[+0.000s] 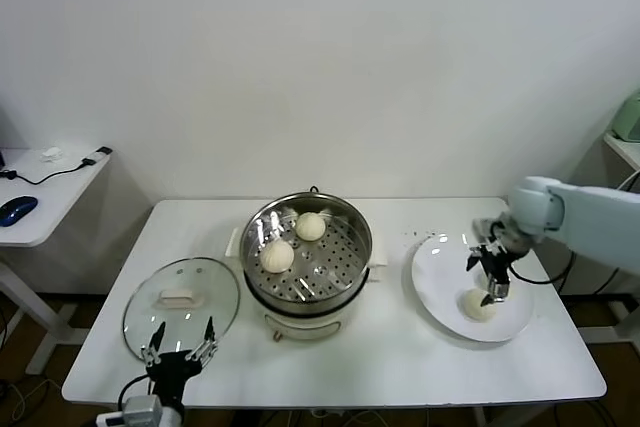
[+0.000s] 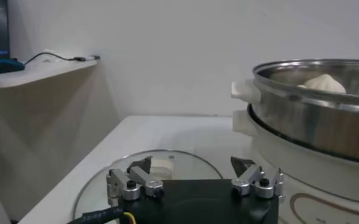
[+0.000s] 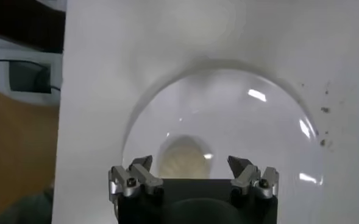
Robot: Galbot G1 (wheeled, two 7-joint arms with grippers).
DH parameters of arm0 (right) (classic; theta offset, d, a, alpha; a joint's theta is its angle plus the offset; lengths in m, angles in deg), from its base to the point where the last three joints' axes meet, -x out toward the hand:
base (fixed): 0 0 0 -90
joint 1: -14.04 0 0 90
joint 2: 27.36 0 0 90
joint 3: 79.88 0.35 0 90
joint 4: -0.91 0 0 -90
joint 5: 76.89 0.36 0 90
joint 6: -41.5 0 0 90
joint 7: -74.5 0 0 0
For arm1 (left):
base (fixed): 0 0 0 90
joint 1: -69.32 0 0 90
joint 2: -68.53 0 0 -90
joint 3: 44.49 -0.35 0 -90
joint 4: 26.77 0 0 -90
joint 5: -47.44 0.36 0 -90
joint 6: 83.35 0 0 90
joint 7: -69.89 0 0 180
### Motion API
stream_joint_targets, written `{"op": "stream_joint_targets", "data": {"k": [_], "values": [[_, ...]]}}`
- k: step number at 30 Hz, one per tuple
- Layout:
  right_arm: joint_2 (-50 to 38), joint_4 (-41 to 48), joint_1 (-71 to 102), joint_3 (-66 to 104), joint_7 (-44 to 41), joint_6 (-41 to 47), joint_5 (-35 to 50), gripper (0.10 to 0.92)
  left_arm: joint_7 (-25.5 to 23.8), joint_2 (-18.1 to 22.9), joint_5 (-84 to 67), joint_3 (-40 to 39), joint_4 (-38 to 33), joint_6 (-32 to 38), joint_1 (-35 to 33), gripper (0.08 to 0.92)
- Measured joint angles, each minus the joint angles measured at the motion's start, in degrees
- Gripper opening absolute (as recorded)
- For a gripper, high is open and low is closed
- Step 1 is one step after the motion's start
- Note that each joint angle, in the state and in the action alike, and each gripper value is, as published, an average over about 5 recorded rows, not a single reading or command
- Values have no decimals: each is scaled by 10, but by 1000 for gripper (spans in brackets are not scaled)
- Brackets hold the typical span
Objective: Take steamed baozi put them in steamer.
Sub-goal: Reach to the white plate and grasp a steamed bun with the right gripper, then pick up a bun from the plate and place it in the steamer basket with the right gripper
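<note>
we saw a plain white wall (image 1: 330, 57) behind a white table (image 1: 400, 357). to the left stood a higher white side desk (image 1: 50, 197) carrying a blue mouse (image 1: 17, 210) and a black cable (image 1: 60, 175). a dark floor showed beneath.

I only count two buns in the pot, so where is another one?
One bun lies on the white plate on the table's right side, right of the steamer, directly under the open right gripper.

Three baozi (image 1: 278, 256), one steamer (image 1: 345, 282)
</note>
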Motion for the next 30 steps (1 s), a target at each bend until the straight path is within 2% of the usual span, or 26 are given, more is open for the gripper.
{"op": "stream_joint_targets", "data": {"k": [14, 21, 30], "values": [[-2, 58, 124, 96, 18, 12, -55, 819, 1, 1, 1, 0, 7, 4, 0, 823], [-2, 65, 143, 116, 21, 15, -65, 698, 2, 0, 1, 0, 8, 3, 1, 823], [-7, 54, 119, 112, 10, 9, -54, 671, 3, 0, 1, -1, 2, 2, -1, 823]]}}
